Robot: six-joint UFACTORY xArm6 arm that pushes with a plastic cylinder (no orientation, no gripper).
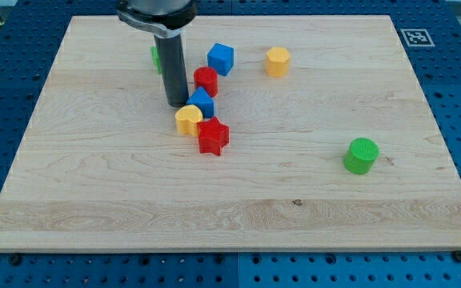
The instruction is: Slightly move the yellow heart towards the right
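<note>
My tip [175, 105] touches the yellow heart [187, 120] at its upper left. No gripper shows. A fiducial marker [414, 37] sits on the table [294, 200], no legible writing

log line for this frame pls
step: approach | my tip: just above-left of yellow heart | heart touching: blue block, red star | push: not started
</note>
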